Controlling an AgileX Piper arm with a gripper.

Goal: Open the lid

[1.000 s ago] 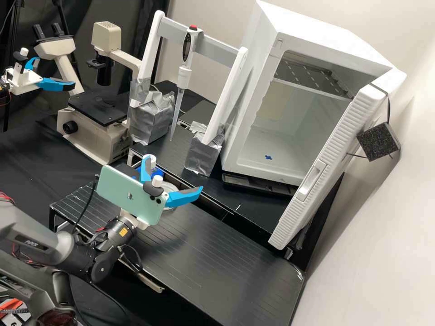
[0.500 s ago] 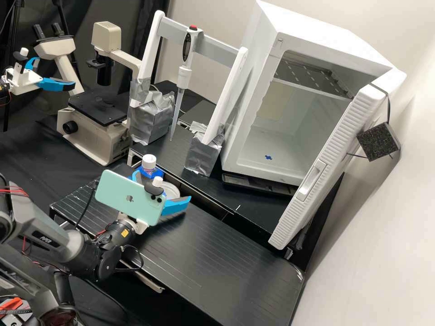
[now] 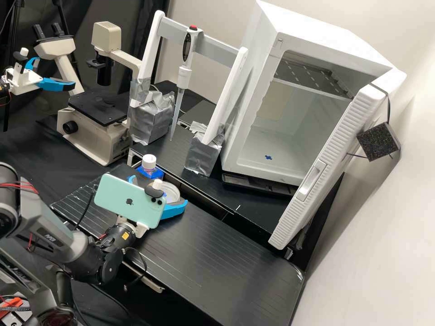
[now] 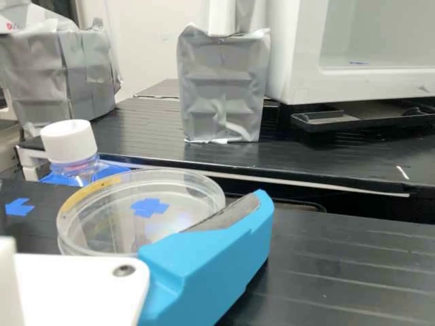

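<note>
Blue fingers (image 3: 158,190) wide at a clear dish (image 4: 109,217), both part-hidden behind the phone (image 3: 113,194), bottle (image 3: 149,162) at the dish's eleven o'clock

Dish (image 4: 102,221) on the low platform (image 3: 226,253), toward its back edge. Bottle (image 3: 149,162) beyond it, to its left. Raised platform (image 3: 181,147) behind both. On that, a stand (image 3: 206,44), its two feet in wrapped blocks (image 3: 204,156); pipette (image 3: 183,68) hanging upright between its posts. Microscope (image 3: 93,131) left of the stand; cabinet (image 3: 260,136) to the stand's right. Shelf (image 3: 312,77) high inside the cabinet, tray (image 3: 256,183) below its front edge. Door (image 3: 328,163) swung out at the cabinet's right.
</note>
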